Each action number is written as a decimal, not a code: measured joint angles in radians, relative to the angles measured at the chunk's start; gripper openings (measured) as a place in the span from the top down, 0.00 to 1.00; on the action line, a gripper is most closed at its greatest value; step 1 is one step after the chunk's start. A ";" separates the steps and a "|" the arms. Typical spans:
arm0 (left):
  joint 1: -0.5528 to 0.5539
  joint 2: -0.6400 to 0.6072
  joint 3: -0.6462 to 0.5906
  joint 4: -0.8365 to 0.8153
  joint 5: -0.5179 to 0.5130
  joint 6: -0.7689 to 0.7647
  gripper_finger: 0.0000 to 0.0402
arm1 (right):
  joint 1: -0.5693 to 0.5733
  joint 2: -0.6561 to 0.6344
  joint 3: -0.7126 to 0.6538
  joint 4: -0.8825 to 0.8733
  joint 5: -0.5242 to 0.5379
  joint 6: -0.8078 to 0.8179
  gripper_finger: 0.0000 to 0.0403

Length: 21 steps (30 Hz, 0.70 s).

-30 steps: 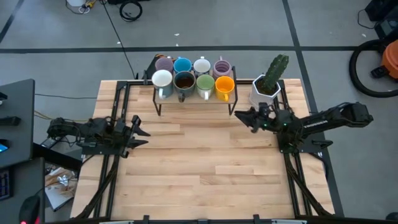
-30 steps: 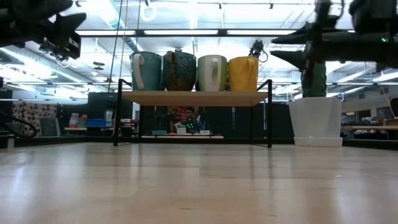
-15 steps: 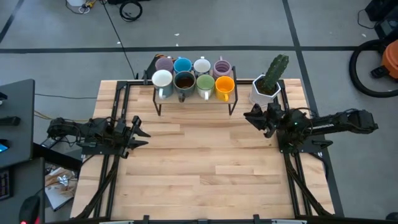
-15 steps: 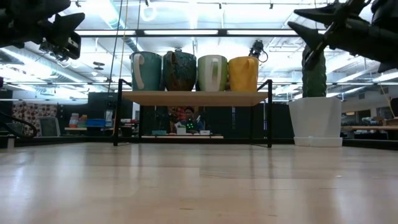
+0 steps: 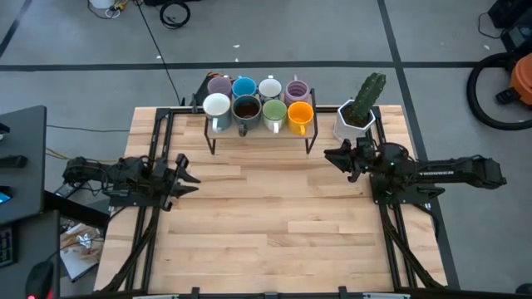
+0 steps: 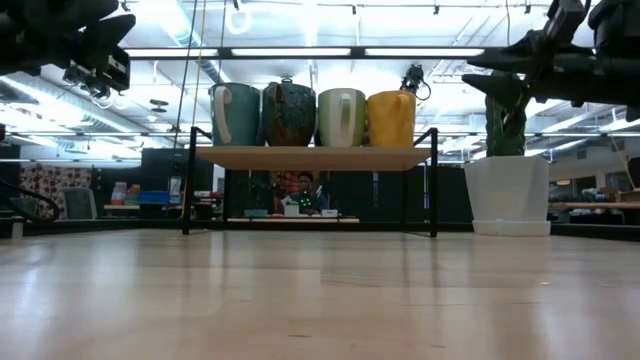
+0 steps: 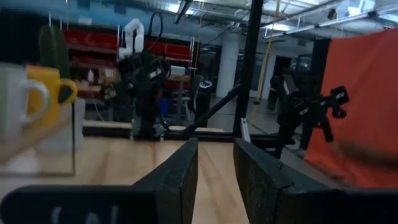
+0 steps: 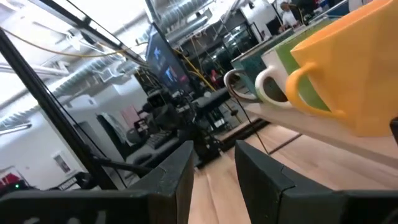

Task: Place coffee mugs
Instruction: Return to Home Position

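Several coffee mugs stand upright in two rows on a small wooden rack (image 5: pixel 259 133) at the table's far middle. The front row holds a white (image 5: pixel 216 106), a dark brown (image 5: pixel 246 108), a green (image 5: pixel 274 110) and an orange mug (image 5: pixel 300 114); the back row holds lilac, blue and white ones. My left gripper (image 5: pixel 189 170) hovers open over the table's left side, pointing right, with nothing between its fingers (image 7: pixel 180 174). My right gripper (image 5: pixel 335 159) hovers open right of the rack, beside the orange mug (image 8: pixel 360 81), also empty.
A white faceted pot with a green cactus (image 5: pixel 356 118) stands at the far right, just behind my right gripper. The rack's shelf (image 6: pixel 315 157) sits on thin black legs above the table. Bare wooden tabletop (image 5: pixel 266 224) spreads toward the near edge.
My right gripper has drawn back a little from the rack toward the table's right edge and has rolled about its own axis, with the arm behind it folding back. It stays empty. The mugs have not moved.
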 joint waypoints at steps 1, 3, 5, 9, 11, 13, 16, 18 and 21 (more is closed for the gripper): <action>0.000 0.002 0.000 -0.001 0.000 -0.028 0.73 | 0.000 0.000 0.000 0.000 0.000 -0.001 0.69; 0.000 0.002 0.000 -0.005 0.001 -0.086 0.73 | 0.000 0.000 0.000 0.000 0.000 -0.002 0.69; 0.000 0.001 0.000 -0.003 0.001 -0.132 0.73 | 0.000 0.000 0.000 0.001 0.000 -0.003 0.70; 0.000 0.001 0.000 -0.004 0.001 -0.171 0.73 | 0.000 0.000 0.000 0.001 0.000 -0.003 0.70; 0.000 0.001 0.000 -0.005 0.001 -0.163 0.73 | 0.000 0.000 0.000 0.001 0.000 -0.003 0.70; 0.000 0.001 0.000 -0.005 0.001 -0.162 0.73 | 0.000 0.000 0.000 0.002 0.000 -0.003 0.70; 0.000 0.001 0.000 -0.005 0.001 -0.162 0.73 | 0.000 0.000 0.000 0.002 0.000 -0.003 0.70; 0.000 0.001 0.000 -0.005 0.001 -0.159 0.73 | 0.000 0.000 0.000 0.002 0.000 -0.003 0.69; 0.000 0.001 0.000 -0.005 0.001 -0.159 0.73 | 0.000 0.000 0.000 0.002 0.000 -0.003 0.69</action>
